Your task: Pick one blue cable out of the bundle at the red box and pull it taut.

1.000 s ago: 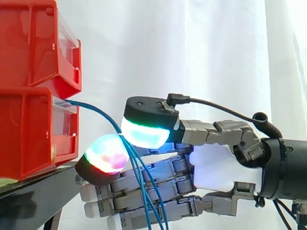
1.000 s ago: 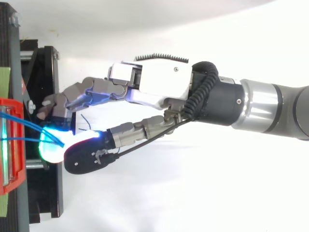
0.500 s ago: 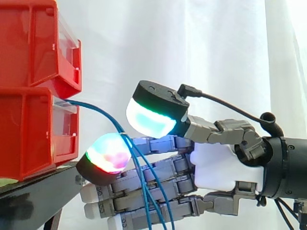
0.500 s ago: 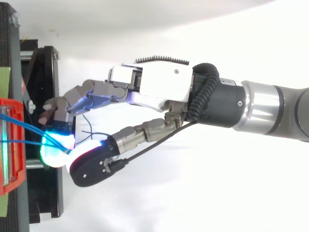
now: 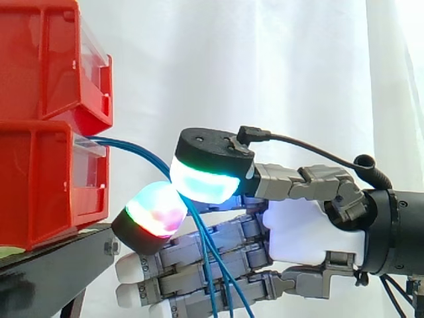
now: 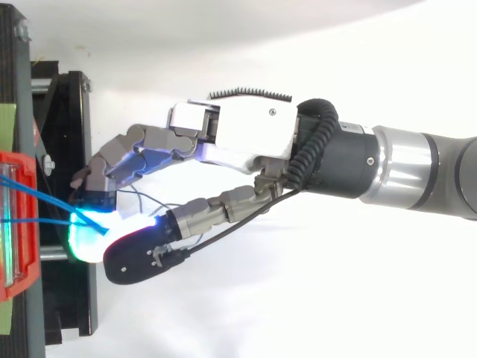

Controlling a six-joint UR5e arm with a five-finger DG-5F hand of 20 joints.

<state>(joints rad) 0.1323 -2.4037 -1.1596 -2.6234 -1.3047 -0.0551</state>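
right now you can see the robot hand [image 5: 310, 233] pinching the thin blue cables [image 5: 136, 149] between its glowing pads [image 5: 202, 180], just right of the lower red plastic bin [image 5: 40, 182]; the cables run from that bin's front to the pinch, then hang below.

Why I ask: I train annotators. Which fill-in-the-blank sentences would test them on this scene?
The thin blue cables emerge from the ___ of two stacked red plastic bins. The robot hand pinches them between two glowing ___. The bins rest on a ___ stand.
Missing words: lower; pads; black.
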